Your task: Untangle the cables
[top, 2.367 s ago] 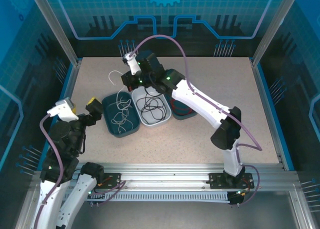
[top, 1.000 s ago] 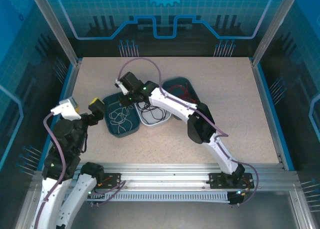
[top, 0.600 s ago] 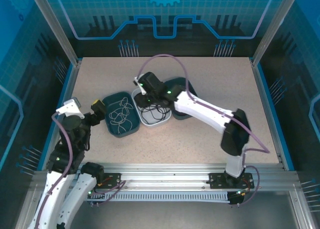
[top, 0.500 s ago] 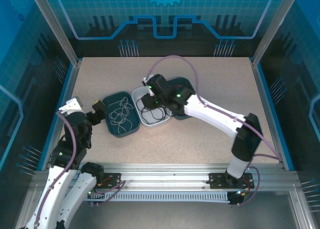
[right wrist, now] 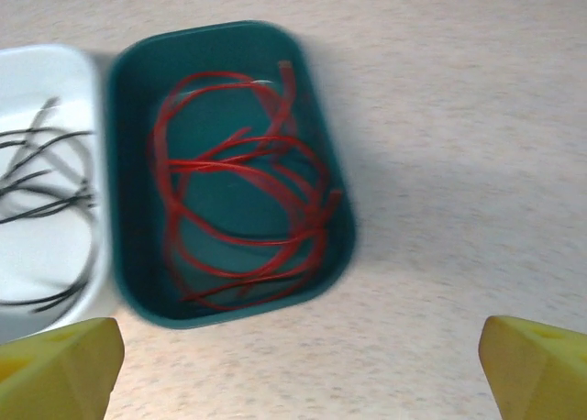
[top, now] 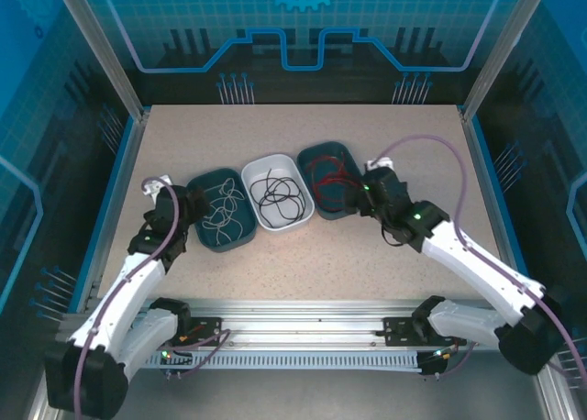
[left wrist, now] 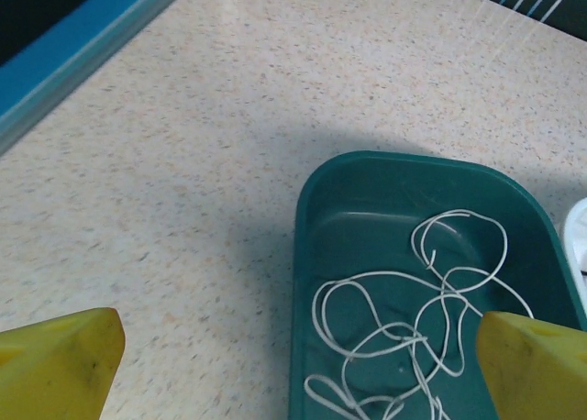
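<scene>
The sorting is judged to be essentially complete: the thin whitish looping cable (left wrist: 413,319) is seen lying alone in the left teal oval plastic tray (left wrist: 303,255); the thin black coiled cable (top: 279,196) is held alone in the white oval plastic tray (top: 275,158) at the middle; the thin red looped cable (right wrist: 243,209) is contained in the right teal oval plastic tray (top: 321,147); no strand is seen crossing from one tray to another, and none is seen on the speckled beige tabletop (top: 303,264); little is therefore thought to be left beyond parking the arms. The left arm is stretched low and forward from its base, with the left gripper (left wrist: 293,374) set at the left edge of the left teal tray; its yellow fingers (left wrist: 55,360) are spread wide, and nothing is gripped between them. The right arm is laid low and diagonally from its base towards the trays, with the right gripper (right wrist: 293,370) placed just beside the right teal tray, over bare tabletop; its fingers are likewise parted fully, and no cable is held.
</scene>
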Motion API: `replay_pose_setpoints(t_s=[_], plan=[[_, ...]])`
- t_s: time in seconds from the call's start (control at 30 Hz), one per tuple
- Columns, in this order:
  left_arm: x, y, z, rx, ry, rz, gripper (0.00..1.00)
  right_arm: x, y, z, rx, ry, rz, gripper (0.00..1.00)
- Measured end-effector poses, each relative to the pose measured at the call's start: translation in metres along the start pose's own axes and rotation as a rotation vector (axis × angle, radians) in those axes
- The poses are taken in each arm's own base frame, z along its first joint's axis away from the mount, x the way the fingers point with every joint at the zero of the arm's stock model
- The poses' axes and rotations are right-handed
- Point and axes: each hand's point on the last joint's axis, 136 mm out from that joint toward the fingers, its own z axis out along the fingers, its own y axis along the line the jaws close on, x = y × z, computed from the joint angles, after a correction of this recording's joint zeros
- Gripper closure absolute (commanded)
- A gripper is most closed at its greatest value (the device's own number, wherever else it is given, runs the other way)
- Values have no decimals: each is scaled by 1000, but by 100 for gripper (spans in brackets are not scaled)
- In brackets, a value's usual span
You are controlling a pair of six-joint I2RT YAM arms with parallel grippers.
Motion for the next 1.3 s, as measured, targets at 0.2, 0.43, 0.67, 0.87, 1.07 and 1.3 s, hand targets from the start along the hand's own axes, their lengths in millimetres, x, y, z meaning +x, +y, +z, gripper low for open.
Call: replay_pose_setpoints(t_s=[0.2, 0.43, 0.67, 0.87, 1.07, 1.3], plan=[[18, -14, 30, 86, -38, 96, 1, 36, -49, 6, 153, -55, -33, 0], [21, -35, 47, 237, -140, 193, 1, 43, -86, 15, 259, -98, -7, 0], [15, -54, 56, 357, -217, 244, 1, 43, -97, 26, 285, -151, -44, 0], [13, -50, 59, 388, -269, 236, 1, 38, -103, 26, 285, -229, -66, 0], [8, -41, 70, 366, -298, 214, 1, 44, -103, 28, 262, -332, -97, 0], [24, -33, 93, 372, -271, 191, 1, 44, -115, 23, 268, -405, -73, 0]])
